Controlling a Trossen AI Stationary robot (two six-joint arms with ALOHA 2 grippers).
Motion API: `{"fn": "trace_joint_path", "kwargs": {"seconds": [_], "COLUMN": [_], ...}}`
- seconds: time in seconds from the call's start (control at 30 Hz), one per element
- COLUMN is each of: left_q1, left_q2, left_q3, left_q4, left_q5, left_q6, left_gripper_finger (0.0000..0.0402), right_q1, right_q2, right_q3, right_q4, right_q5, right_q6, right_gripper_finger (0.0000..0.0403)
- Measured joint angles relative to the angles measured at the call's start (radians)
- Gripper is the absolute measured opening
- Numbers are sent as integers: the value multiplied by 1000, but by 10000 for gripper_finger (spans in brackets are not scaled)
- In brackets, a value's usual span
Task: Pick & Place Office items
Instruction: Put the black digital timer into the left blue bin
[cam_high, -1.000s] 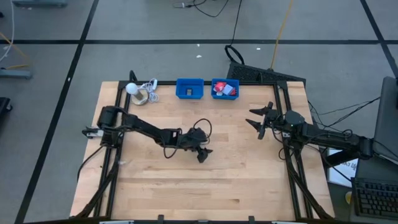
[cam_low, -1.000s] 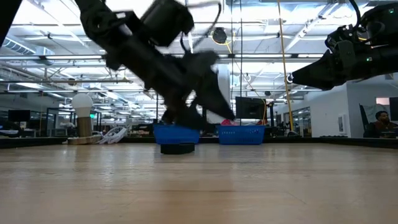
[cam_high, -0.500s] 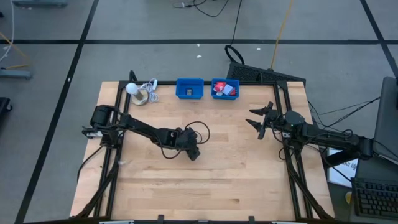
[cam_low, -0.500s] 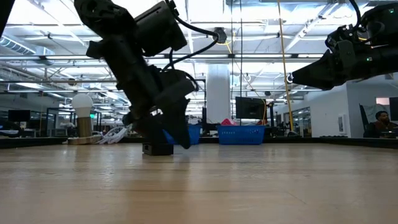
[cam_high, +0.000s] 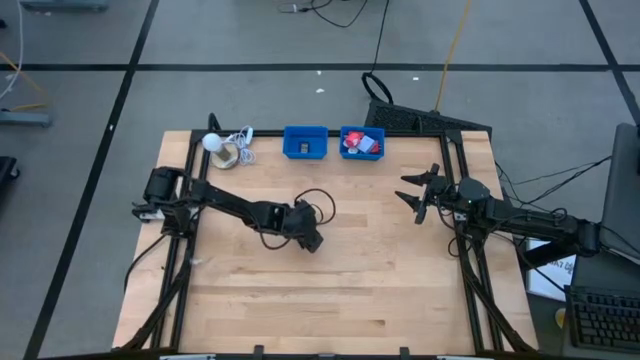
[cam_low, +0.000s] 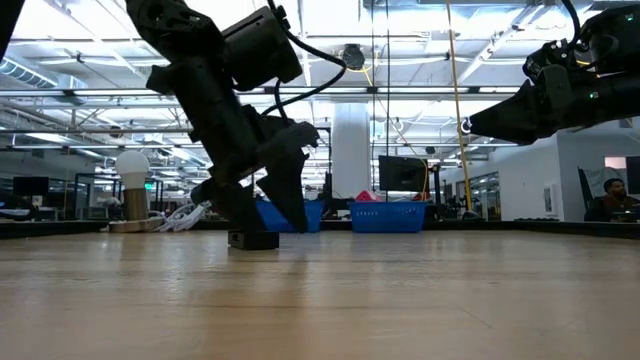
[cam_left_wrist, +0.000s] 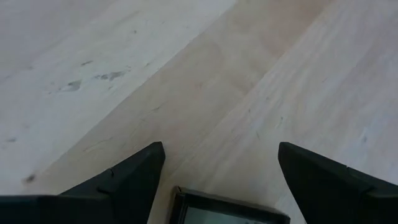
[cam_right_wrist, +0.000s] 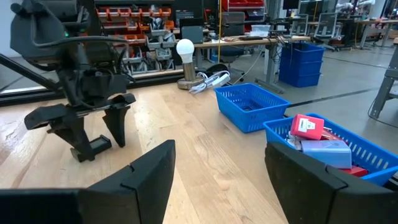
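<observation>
1. High view: the left gripper is seen at the centre of the wooden table, and the right gripper is seen at centre right; two blue bins stand at the table's upper edge, with a white light bulb to their left.
2. In the low view a small dark flat item is shown lying on the table at centre left, between the spread fingers of the left gripper, which are not closed on it.
3. In the left wrist view only the item's edge is shown, at bottom centre, apart from both fingers.
4. In the right wrist view the right gripper's fingers are held apart and empty; red and light blue office items are seen in the bin at lower right.
5. No writing can be read.
</observation>
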Motion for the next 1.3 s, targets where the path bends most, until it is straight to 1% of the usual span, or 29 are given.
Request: {"fn": "trace_joint_path", "kwargs": {"seconds": [0.1, 0.2, 0.4, 0.57, 0.6, 0.63, 0.73, 0.77, 0.87, 1.0, 1.1, 1.17, 1.3], "left_q1": [12, 23, 30, 6, -2, -10, -32, -35, -39, -42, -49, -54, -60], "left_q2": [-12, -42, -140, -159, -159, -159, -153, -153, -153, -153, -153, -153, -153], "left_q3": [-3, -6, -6, -6, -6, -6, -6, -6, -6, -6, -6, -5, -5], "left_q4": [2, -2, -91, -170, -196, -227, -299, -314, -334, -299, -249, -220, -219], "left_q5": [31, 59, 56, 57, 73, 94, 114, 121, 165, 167, 157, 132, 74], "left_q6": [81, 211, 300, 391, 368, 302, 31, -37, -167, -251, -267, -267, -277], "left_gripper_finger": [326, 326, 326, 326, 326, 326, 326, 326, 326, 326, 326, 326, 326], "right_q1": [0, 0, 0, 0, 0, 0, 0, 0, 0, 0, 0, 0, 0], "right_q2": [0, 0, 0, 0, 0, 0, 0, 0, 0, 0, 0, 0, 0], "right_q3": [0, 0, 0, 0, 0, 0, 0, 0, 0, 0, 0, 0, 0], "right_q4": [0, 0, -1, -3, -3, -3, -3, -3, -3, -3, -3, -3, -3], "right_q5": [0, 0, 0, 0, 0, 0, 0, 0, 0, 0, 0, 0, 0], "right_q6": [0, 0, 0, 0, 0, 0, 0, 0, 0, 0, 0, 0, 0], "right_gripper_finger": [238, 238, 238, 238, 238, 238, 238, 238, 238, 238, 238, 238, 238]}}
